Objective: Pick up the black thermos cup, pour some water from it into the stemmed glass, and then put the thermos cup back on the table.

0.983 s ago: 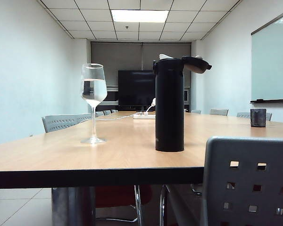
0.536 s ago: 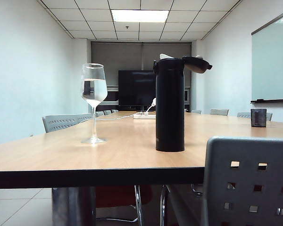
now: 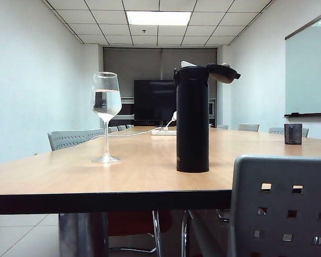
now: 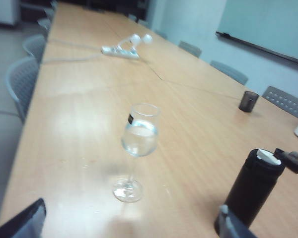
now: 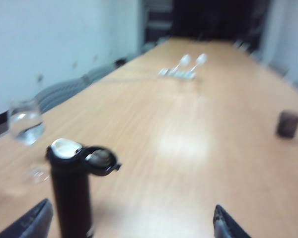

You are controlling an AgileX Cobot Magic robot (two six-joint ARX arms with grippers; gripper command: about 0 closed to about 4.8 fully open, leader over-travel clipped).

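The black thermos cup stands upright on the table with its flip lid hinged open. To its left stands the stemmed glass, partly filled with water. Neither arm shows in the exterior view. My left gripper hovers open above the table's near end, the glass ahead of it and the thermos beside one fingertip. My right gripper is open too, with the thermos just ahead near one fingertip and the glass beyond. Nothing is held.
A small dark cup sits far to the right on the table. A white power strip with a cable lies farther back. A grey chair back stands at the near right edge, and more chairs line both sides.
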